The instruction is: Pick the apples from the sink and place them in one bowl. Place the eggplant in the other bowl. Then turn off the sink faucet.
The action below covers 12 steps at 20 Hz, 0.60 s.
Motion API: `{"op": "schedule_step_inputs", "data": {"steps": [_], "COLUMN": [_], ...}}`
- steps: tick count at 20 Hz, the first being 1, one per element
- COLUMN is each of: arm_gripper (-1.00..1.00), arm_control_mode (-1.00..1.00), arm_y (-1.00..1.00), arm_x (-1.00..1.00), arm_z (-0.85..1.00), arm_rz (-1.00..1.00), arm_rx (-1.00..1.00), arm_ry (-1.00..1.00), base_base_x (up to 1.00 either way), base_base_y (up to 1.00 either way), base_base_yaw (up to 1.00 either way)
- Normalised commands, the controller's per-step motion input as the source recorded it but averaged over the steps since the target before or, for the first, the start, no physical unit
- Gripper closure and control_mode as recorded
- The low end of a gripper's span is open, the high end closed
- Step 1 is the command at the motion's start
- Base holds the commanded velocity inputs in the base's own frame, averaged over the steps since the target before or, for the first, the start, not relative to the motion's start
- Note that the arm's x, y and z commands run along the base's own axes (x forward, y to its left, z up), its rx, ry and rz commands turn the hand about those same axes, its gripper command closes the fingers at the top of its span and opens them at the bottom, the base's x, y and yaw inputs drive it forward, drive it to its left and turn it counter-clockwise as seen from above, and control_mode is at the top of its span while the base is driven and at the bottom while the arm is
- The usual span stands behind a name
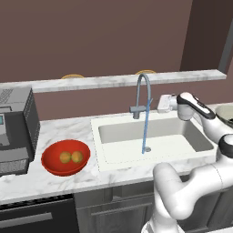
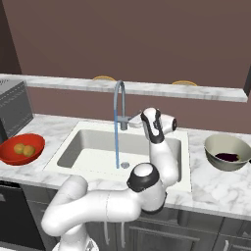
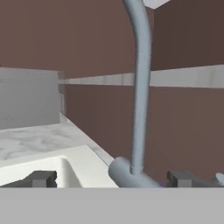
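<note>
Water runs in a thin blue stream from the grey gooseneck faucet into the white sink. My gripper is open, its fingertips spread wide on either side of the faucet's body. It hovers just right of the tap base, level with the lever. Both yellow-orange apples lie in the red bowl left of the sink. The dark eggplant rests in the greenish-grey bowl on the right.
A grey microwave-like appliance stands at the far left of the marble counter. A raised marble ledge runs behind the faucet, against a brown wall. My own arm arches over the sink's right half.
</note>
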Motion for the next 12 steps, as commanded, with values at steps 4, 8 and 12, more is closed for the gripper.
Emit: {"op": "schedule_step_inputs", "data": {"steps": [4,8,12], "arm_gripper": [-1.00,-1.00,-1.00], "arm_control_mode": [-1.00,-1.00,-1.00], "arm_y": [-0.02,-0.10,-0.15], "arm_x": [0.19,0.12,0.06], "arm_z": [-0.14,-0.14,-0.12], "arm_rz": [0.00,0.00,0.00], "arm_rx": [0.02,0.04,0.06], "arm_ry": [0.00,0.00,0.00], "base_base_x": [0.00,0.00,0.00], "base_base_y": [0.00,0.00,0.00], "base_base_yaw": [0.00,0.00,0.00]}}
